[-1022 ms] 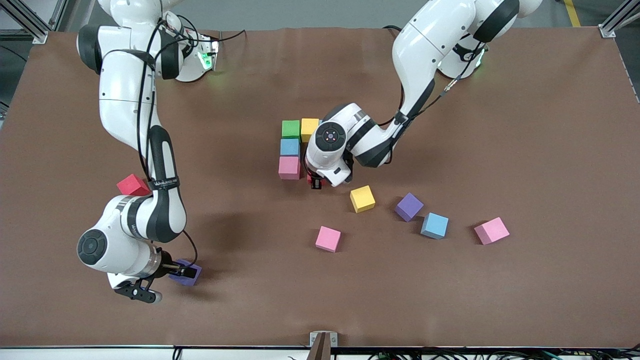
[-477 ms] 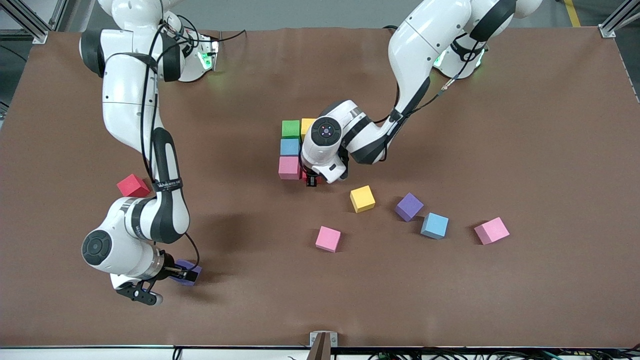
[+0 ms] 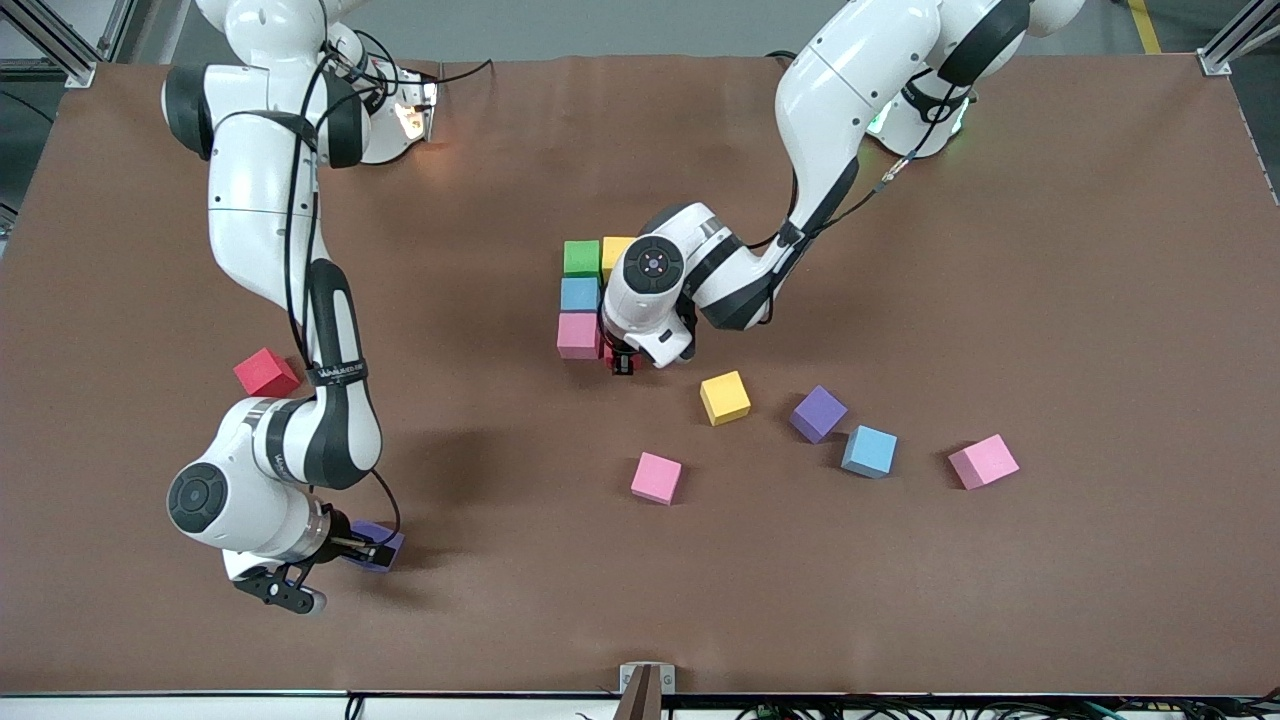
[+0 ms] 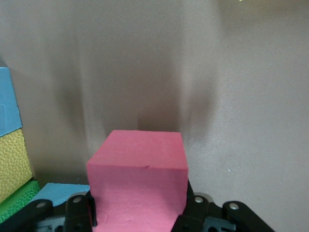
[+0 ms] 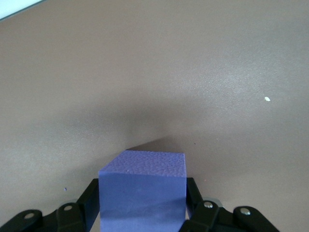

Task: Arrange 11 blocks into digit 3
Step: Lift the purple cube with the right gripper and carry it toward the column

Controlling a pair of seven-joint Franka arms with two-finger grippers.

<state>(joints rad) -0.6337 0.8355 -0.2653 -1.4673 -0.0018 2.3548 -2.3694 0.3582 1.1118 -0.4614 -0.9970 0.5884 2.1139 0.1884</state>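
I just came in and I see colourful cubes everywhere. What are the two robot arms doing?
They are laying foam cubes into a shape. The left gripper holds a red cube, jaws shut on it, right beside the pink cube of the started figure, which also has a blue cube, green cube and yellow cube. The right gripper has its jaws around a purple cube near the front camera. Other cubes lie loose on the table.

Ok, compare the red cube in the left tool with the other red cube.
The held red cube is clamped in the left tool; the loose red cube lies free. The held one is beside the pink cube of the started figure; the loose one lies alone toward the right arm's end. Both are red cubes of like size.
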